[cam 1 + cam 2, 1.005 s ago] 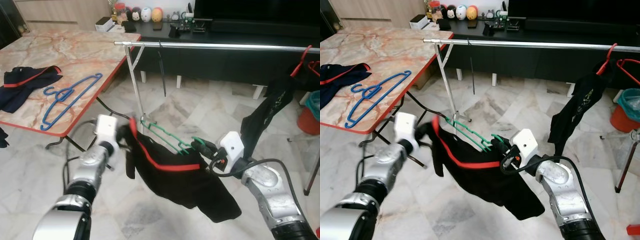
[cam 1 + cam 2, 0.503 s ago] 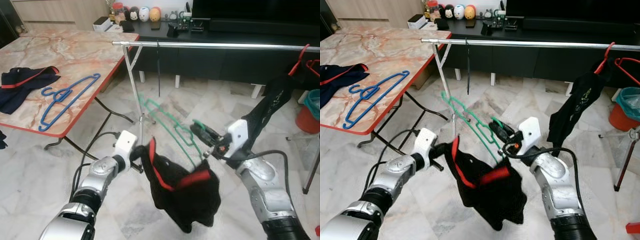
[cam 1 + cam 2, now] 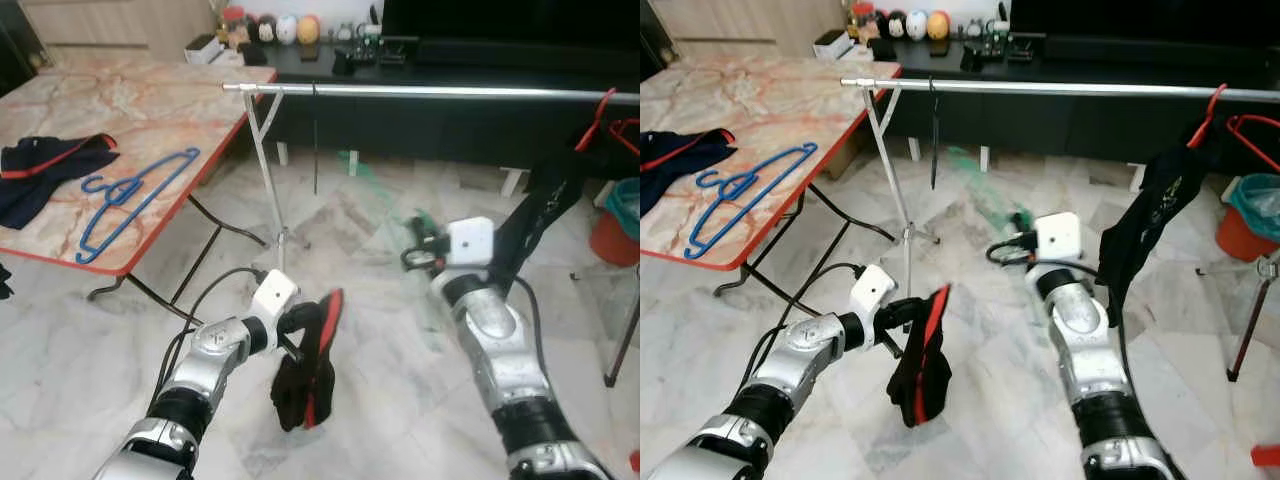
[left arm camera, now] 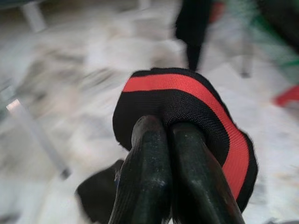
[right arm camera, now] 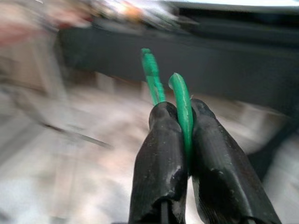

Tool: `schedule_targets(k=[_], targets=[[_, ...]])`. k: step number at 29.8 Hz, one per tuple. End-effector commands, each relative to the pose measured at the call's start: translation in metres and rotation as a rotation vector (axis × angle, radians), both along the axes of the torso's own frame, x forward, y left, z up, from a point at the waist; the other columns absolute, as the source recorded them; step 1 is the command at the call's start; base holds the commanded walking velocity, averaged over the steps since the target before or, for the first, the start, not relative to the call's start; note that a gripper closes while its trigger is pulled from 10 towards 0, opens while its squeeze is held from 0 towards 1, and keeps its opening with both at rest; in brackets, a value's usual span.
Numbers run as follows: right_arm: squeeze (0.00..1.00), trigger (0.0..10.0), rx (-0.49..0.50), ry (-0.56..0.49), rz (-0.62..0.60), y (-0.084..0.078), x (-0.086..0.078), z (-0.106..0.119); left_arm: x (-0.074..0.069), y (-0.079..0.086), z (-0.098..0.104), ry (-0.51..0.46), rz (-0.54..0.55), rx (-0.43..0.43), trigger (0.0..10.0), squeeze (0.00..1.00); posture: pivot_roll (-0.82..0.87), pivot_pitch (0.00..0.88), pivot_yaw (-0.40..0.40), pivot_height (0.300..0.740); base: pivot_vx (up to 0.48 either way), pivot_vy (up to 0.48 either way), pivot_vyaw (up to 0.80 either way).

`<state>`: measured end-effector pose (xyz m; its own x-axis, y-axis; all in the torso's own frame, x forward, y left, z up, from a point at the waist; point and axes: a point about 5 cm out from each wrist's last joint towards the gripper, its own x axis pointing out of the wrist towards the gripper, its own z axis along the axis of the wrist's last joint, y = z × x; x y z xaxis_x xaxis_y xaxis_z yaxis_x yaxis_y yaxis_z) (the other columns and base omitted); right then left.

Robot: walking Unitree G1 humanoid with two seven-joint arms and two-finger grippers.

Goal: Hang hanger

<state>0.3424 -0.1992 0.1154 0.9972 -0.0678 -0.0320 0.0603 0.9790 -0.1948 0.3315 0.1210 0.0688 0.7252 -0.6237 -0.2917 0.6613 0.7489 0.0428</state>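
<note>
My right gripper [image 3: 419, 238] is shut on a green hanger [image 5: 151, 70], which it holds bare in the air below the silver clothes rail [image 3: 430, 91]; the hanger is a motion-blurred green streak [image 3: 372, 195]. Lower down, above the floor, my left gripper [image 3: 304, 320] is shut on a black garment with red trim [image 3: 303, 385]. The garment hangs bunched from the fingers [image 4: 149, 140], apart from the hanger, with its red edge [image 4: 177, 84] folded over them.
A marble table [image 3: 140, 100] at the left holds a blue hanger [image 3: 135, 198] and a dark garment [image 3: 50, 165]. The rail's upright post [image 3: 270, 180] stands just behind my left gripper. A black garment [image 3: 548, 205] hangs at the rail's right end, by a red bucket [image 3: 615, 238].
The black garment has slipped off the green hanger and now hangs bunched from my left gripper. My right gripper has swung up toward the rail with the bare hanger.
</note>
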Motion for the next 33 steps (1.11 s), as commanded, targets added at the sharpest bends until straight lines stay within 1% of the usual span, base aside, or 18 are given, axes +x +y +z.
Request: schedule_targets(k=[1,2,3,6,7,10,11,12,14,15,16,17,19,20,22,29,32,33], targets=[[0.00,10.0,-0.015,0.053,-0.097,-0.011,-0.004,-0.012,0.001,0.015,-0.003,0.002,0.070,0.027,0.0,0.00,0.03,0.046,0.069,0.740,0.000,0.000,0.00],[0.00,10.0,-0.013,0.087,-0.186,-0.022,-0.009,-0.022,-0.002,0.023,-0.009,0.020,0.110,0.033,0.1,0.00,0.03,0.043,0.071,0.740,0.000,0.000,0.00],[0.00,10.0,-0.009,0.093,-0.208,-0.025,-0.011,-0.025,-0.003,0.026,-0.011,0.025,0.118,0.035,0.1,0.00,0.03,0.043,0.071,0.740,0.000,0.000,0.00],[0.00,10.0,0.005,0.116,-0.299,-0.033,-0.018,-0.037,-0.009,0.039,-0.018,0.040,0.181,0.019,0.9,0.00,0.03,0.039,0.078,0.740,0.000,0.000,0.00],[0.00,10.0,0.005,0.116,-0.299,-0.033,-0.018,-0.037,-0.009,0.039,-0.018,0.040,0.181,0.019,0.9,0.00,0.03,0.039,0.078,0.740,0.000,0.000,0.00],[0.00,10.0,0.009,0.121,-0.375,-0.036,-0.024,-0.045,-0.013,0.050,-0.022,0.043,0.259,-0.024,1.2,0.00,0.03,0.036,0.082,0.740,0.000,0.000,0.00],[0.00,10.0,0.016,0.118,-0.381,-0.036,-0.025,-0.046,-0.014,0.053,-0.024,0.045,0.281,-0.026,1.5,0.00,0.03,0.035,0.084,0.740,0.000,0.000,0.00],[0.00,10.0,0.018,0.120,-0.384,-0.035,-0.025,-0.048,-0.015,0.055,-0.025,0.046,0.296,-0.025,2.8,0.00,0.03,0.035,0.084,0.740,0.000,0.000,0.00],[0.00,10.0,0.031,0.125,-0.376,-0.030,-0.027,-0.052,-0.018,0.064,-0.030,0.047,0.369,0.008,7.2,0.00,0.03,0.029,0.084,0.740,0.000,0.000,0.00],[0.00,10.0,0.034,0.126,-0.375,-0.029,-0.028,-0.054,-0.018,0.066,-0.032,0.047,0.390,0.016,7.2,0.00,0.03,0.028,0.084,0.740,0.000,0.000,0.00],[0.00,10.0,0.039,0.130,-0.366,-0.027,-0.029,-0.056,-0.019,0.071,-0.033,0.048,0.443,0.014,10.0,0.00,0.03,0.022,0.080,0.740,0.000,0.000,0.00],[0.00,10.0,0.043,0.134,-0.356,-0.024,-0.031,-0.059,-0.020,0.077,-0.035,0.050,0.504,-0.002,10.0,0.00,0.03,0.019,0.079,0.740,0.000,0.000,0.00],[0.00,10.0,0.047,0.138,-0.354,-0.023,-0.032,-0.061,-0.021,0.078,-0.035,0.045,0.527,-0.019,10.0,0.00,0.02,0.012,0.075,0.740,0.000,0.000,0.00],[0.00,10.0,0.054,0.138,-0.356,-0.023,-0.033,-0.063,-0.021,0.079,-0.033,0.032,0.557,-0.071,10.0,0.00,0.02,0.004,0.070,0.740,0.000,0.000,0.00],[0.00,10.0,0.056,0.133,-0.356,-0.022,-0.035,-0.064,-0.021,0.079,-0.032,0.021,0.583,-0.114,10.0,0.00,0.02,0.000,0.065,0.740,0.000,0.000,0.00],[0.00,10.0,0.093,0.097,-0.293,-0.010,-0.034,-0.064,-0.025,0.074,-0.037,0.004,0.628,-0.118,10.0,0.00,0.02,0.000,0.049,0.740,0.000,0.000,0.00],[0.00,10.0,0.098,0.091,-0.286,-0.008,-0.034,-0.064,-0.026,0.074,-0.038,0.003,0.637,-0.094,10.0,0.00,0.02,0.000,0.046,0.740,0.000,0.000,0.00],[0.00,10.0,0.098,0.094,-0.282,-0.007,-0.034,-0.064,-0.025,0.074,-0.038,0.005,0.646,-0.114,10.0,0.00,0.02,0.000,0.047,0.740,0.000,0.000,0.00]])
